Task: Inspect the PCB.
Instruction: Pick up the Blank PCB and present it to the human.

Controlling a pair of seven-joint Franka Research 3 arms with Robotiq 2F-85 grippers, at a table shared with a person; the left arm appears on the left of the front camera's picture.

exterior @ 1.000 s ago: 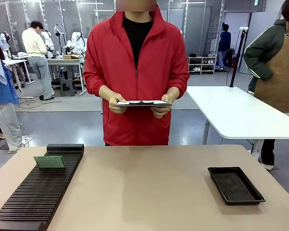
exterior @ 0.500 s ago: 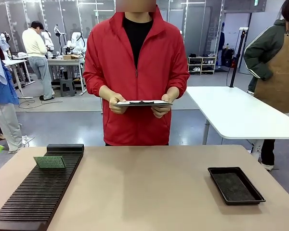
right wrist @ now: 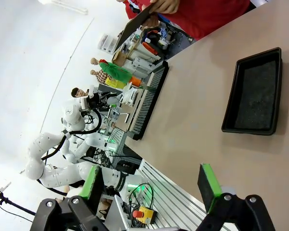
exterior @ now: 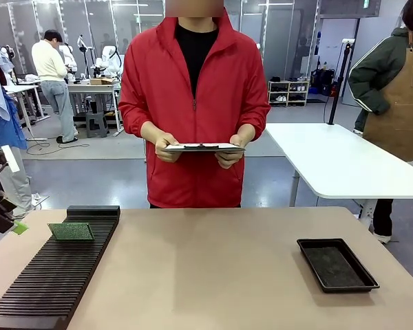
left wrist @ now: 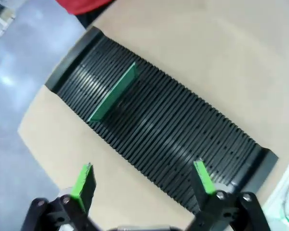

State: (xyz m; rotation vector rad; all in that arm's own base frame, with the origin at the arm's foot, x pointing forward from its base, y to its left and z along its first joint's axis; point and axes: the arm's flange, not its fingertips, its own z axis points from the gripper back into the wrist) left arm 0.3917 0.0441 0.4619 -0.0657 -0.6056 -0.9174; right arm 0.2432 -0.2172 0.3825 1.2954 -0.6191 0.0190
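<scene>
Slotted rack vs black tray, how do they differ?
The rack is long and ribbed with slots; the tray is shorter, with a raised rim. The rack holds the PCB standing in a slot; the tray holds no board. Both are black and lie on the table.

A shiny grey floor (exterior: pixel 96 180) is catching the overhead light. A white table (exterior: pixel 334 161) is standing off to the right, a cluttered workbench (exterior: pixel 89 88) is sitting far left, and low shelves (exterior: pixel 289 91) are lining the panelled wall (exterior: pixel 279 34) behind.
</scene>
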